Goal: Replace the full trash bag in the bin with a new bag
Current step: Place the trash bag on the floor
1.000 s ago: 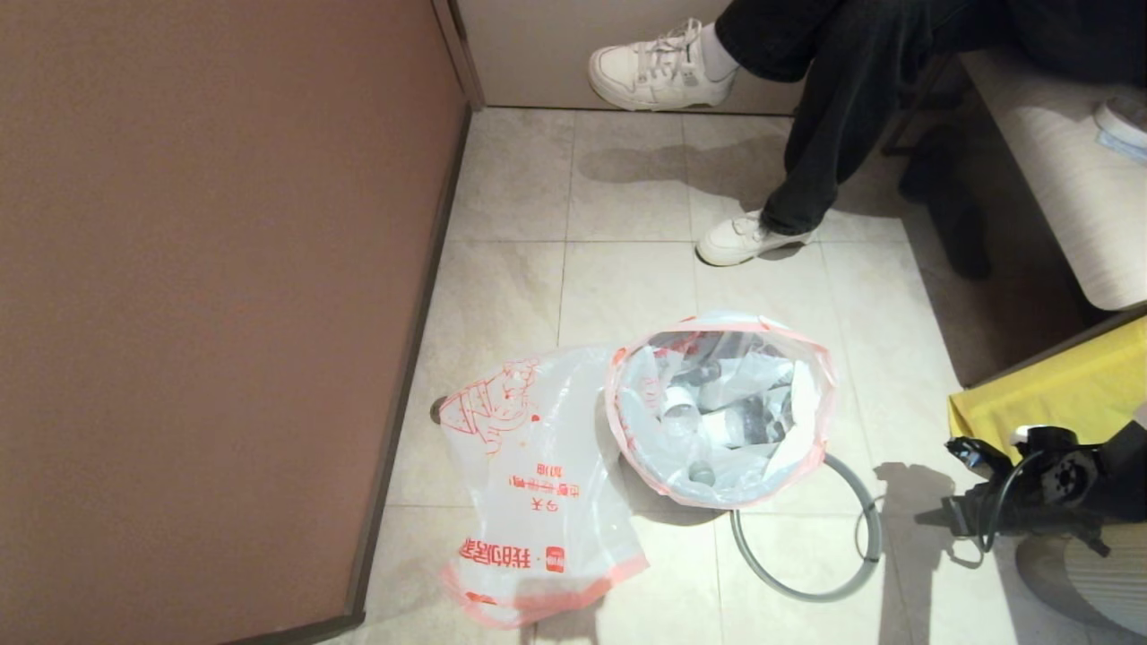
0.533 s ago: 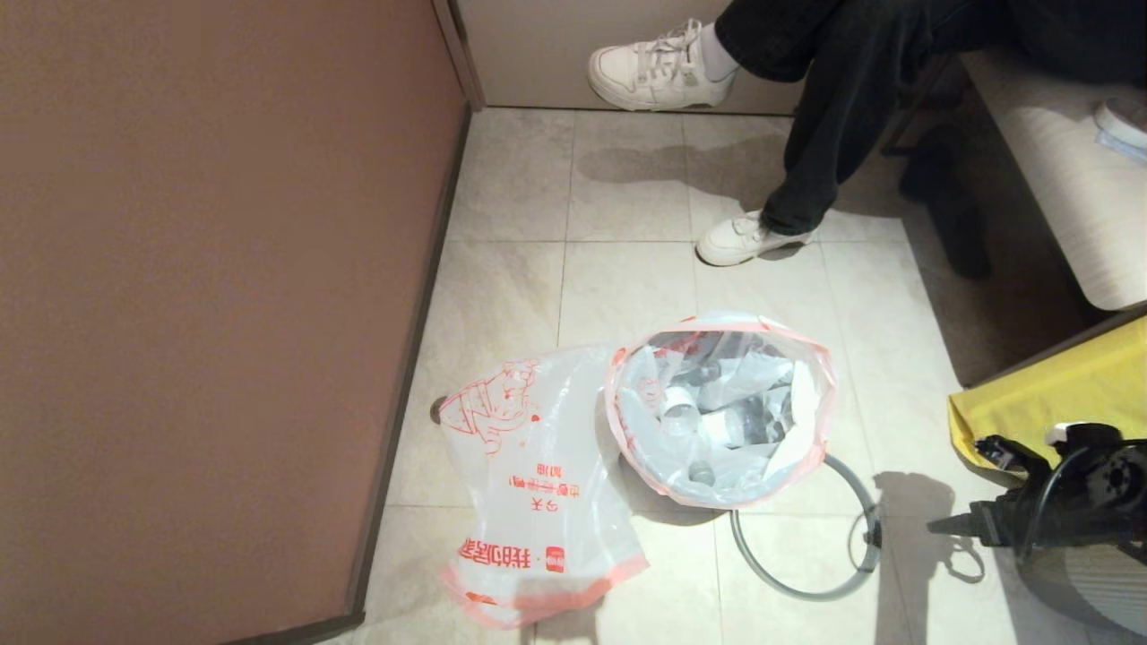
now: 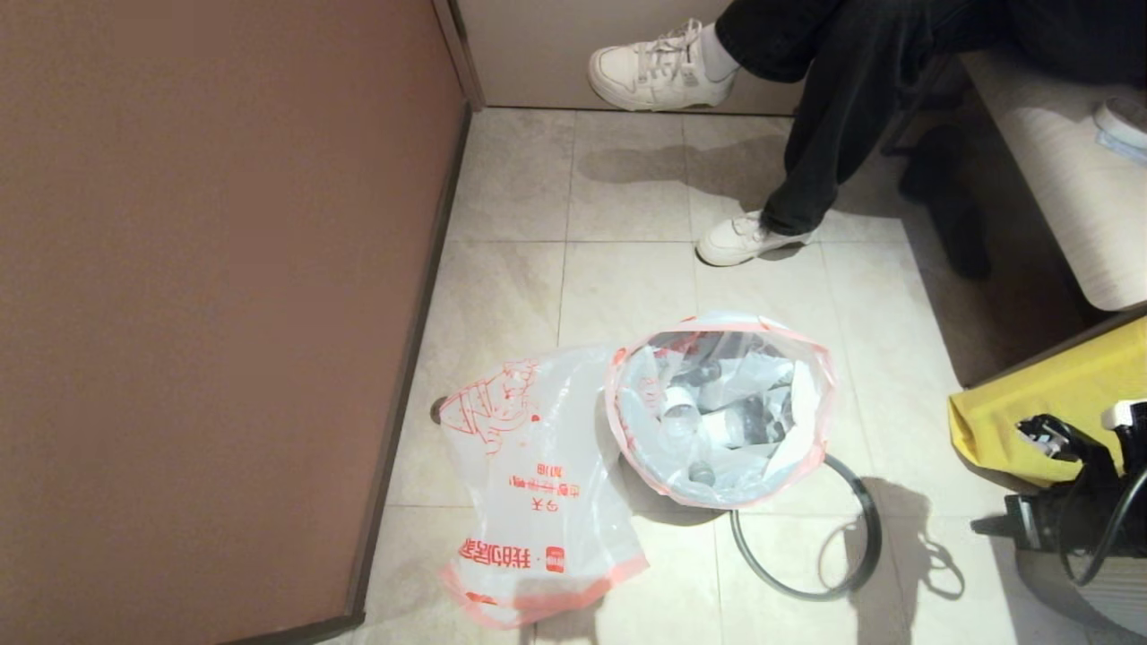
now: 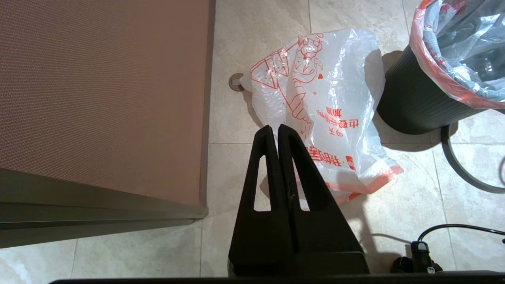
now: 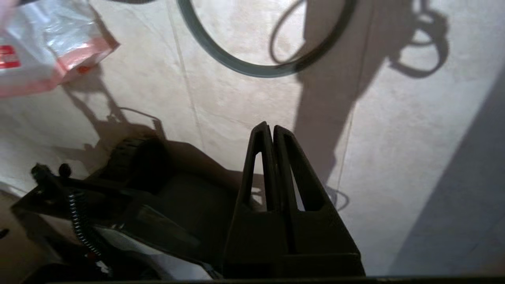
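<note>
The full trash bag (image 3: 721, 412), with bottles showing through it, sits in the black bin (image 4: 410, 102), its pink hem folded over the rim. The bin's grey ring (image 3: 815, 597) lies on the floor against the bin's near right side. The new bag (image 3: 529, 484) lies limp and flat on the tiles left of the bin. My left gripper (image 4: 275, 128) hovers shut and empty above the new bag's near edge. My right gripper (image 5: 269, 127) is shut on nothing, over bare tile near the ring (image 5: 252, 72). The right arm (image 3: 1066, 520) is at the right edge.
A brown wall panel (image 3: 206, 313) runs along the left, with a door stop (image 3: 436, 409) at its foot. A seated person's legs and white shoes (image 3: 744, 237) are beyond the bin. A bench (image 3: 1066, 179) and yellow cloth (image 3: 1048, 403) stand at the right.
My right arm has drawn back to the right, away from the grey ring. The ring, the bin and both bags have stayed where they were.
</note>
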Controlling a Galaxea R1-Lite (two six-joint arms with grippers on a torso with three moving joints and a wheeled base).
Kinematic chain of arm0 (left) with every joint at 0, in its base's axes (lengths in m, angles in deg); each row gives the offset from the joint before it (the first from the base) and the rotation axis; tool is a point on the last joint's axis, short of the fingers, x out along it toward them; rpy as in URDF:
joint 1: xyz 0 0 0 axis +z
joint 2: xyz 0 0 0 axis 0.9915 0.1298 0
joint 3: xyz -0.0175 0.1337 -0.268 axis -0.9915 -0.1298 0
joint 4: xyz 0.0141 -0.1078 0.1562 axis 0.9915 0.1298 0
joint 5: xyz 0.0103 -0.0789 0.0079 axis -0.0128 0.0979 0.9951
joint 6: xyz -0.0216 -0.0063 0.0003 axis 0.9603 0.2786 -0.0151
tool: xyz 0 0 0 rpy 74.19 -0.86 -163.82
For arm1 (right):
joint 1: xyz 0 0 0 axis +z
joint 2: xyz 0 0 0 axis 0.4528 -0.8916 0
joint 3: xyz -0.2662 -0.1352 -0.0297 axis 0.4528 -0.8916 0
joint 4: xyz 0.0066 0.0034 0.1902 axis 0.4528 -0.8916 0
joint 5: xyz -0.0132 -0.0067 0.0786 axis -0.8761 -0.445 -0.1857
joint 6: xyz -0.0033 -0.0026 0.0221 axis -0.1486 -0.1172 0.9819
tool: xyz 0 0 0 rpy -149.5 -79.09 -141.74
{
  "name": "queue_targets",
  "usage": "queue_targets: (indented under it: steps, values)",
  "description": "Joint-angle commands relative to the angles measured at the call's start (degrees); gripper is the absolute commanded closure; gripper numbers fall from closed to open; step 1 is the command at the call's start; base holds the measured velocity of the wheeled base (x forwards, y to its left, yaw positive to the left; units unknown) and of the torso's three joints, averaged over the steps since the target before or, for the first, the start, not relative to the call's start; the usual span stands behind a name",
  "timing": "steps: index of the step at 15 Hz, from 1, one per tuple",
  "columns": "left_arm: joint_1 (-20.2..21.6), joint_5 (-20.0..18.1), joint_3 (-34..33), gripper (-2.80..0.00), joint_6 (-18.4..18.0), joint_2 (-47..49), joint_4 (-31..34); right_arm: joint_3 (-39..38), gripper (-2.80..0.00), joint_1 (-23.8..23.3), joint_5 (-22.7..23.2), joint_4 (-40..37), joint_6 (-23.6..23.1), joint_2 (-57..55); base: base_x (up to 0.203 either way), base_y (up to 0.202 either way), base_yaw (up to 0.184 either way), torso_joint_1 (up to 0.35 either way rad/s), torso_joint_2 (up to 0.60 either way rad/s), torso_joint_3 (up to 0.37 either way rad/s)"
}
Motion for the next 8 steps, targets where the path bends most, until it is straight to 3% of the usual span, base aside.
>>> queue_targets:
  steps: [1,5,8]
  values:
    - [0.0,0.0,0.0,0.00,0.0,0.1,0.0,-1.2,0.00,4.7,-0.1,-1.6,2.9,9.5,0.000,0.000,0.000,0.000,0.00,0.000]
    - [0.0,0.0,0.0,0.00,0.0,0.1,0.0,3.8,0.00,18.6,-3.8,-3.0,11.2,12.2,0.000,0.000,0.000,0.000,0.00,0.000]
    - [0.0,0.0,0.0,0.00,0.0,0.1,0.0,11.4,0.00,22.6,-7.2,-2.8,12.9,11.6,0.000,0.000,0.000,0.000,0.00,0.000]
